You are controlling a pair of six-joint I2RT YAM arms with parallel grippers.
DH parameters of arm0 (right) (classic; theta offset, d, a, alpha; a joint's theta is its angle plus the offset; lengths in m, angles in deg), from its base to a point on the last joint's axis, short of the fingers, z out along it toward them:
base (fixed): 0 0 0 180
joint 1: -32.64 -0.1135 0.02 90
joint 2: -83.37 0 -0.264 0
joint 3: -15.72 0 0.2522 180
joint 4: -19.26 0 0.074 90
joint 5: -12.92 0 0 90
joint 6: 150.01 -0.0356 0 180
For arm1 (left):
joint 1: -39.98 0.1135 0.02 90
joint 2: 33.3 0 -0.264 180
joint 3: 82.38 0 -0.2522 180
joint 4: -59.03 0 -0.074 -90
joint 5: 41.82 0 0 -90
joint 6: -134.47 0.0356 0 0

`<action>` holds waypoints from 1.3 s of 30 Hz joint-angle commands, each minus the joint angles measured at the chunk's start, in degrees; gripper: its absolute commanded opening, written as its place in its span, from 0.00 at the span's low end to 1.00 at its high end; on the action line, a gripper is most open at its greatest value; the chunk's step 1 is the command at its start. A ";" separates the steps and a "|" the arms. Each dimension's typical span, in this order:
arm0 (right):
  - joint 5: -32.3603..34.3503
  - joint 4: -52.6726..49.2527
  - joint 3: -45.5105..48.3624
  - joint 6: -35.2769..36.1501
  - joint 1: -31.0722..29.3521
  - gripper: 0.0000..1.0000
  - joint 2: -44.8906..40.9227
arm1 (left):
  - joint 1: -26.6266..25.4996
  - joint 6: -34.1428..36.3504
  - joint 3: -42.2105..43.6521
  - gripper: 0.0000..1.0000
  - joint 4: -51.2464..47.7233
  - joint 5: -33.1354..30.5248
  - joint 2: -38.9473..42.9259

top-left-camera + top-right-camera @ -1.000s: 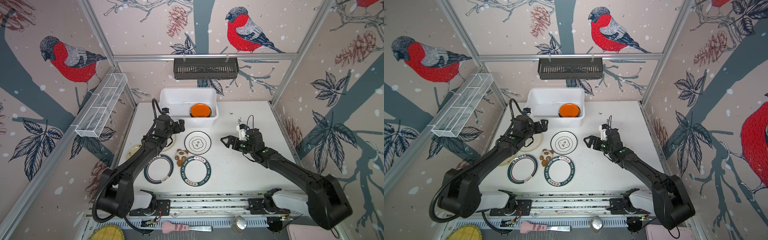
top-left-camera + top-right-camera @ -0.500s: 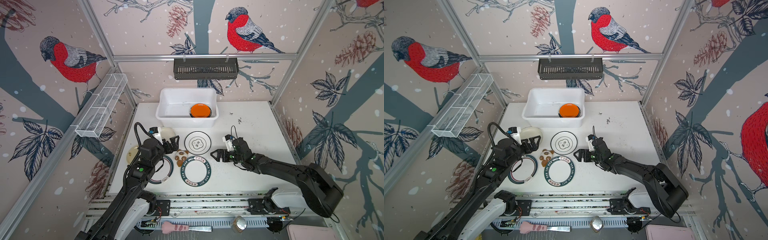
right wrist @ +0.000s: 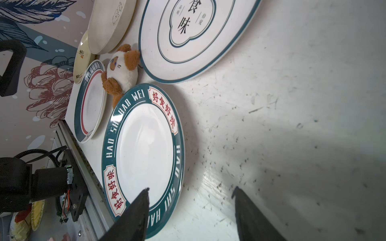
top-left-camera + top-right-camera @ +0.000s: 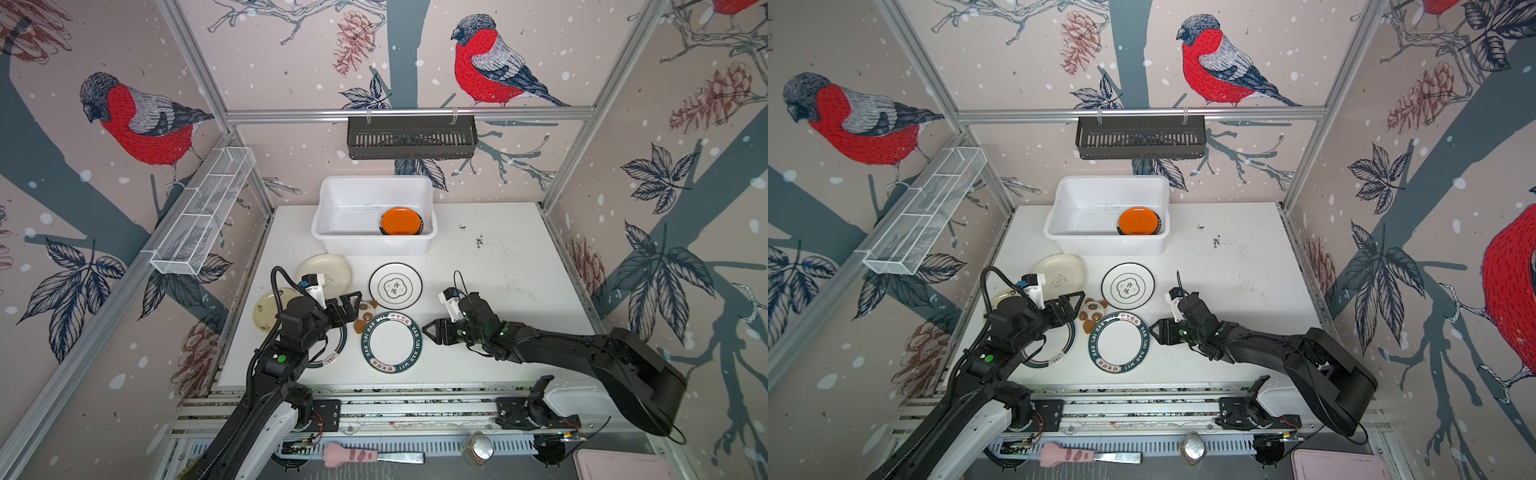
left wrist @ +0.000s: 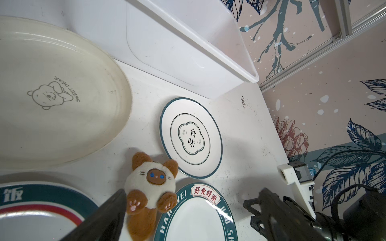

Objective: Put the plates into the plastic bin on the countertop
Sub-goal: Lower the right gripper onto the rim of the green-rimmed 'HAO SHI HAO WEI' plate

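Slippage loomed — right gripper, jaws part-open astride the round white green-rimmed plate, could shove it into the brown-and-white plush toy — left gripper gaped empty.

"HAO SHI HAO WEI" and 好食好味 on green-rimmed plate; 食味 on thin-rimmed plate; "SWEET BEAR" on cream plate.

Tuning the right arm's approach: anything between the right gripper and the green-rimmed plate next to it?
Nothing visible. The right gripper is at the edge of that green-rimmed plate, jaws apart: one finger over its rim, the other over countertop. The plush toy lies at the plate's far side, clear of the gripper.
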 commanded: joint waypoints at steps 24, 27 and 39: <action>-3.66 9.92 -2.25 -1.94 -3.11 0.26 12.85 | -0.01 -1.20 2.80 0.98 9.26 -0.35 -2.32; -2.38 8.42 -3.27 -1.89 -3.53 0.25 13.89 | 0.00 -1.28 2.85 0.98 9.61 -0.08 -2.89; -0.18 6.29 -4.48 -2.75 -3.86 0.18 15.00 | 0.03 -0.52 3.20 0.98 9.29 -0.85 -3.30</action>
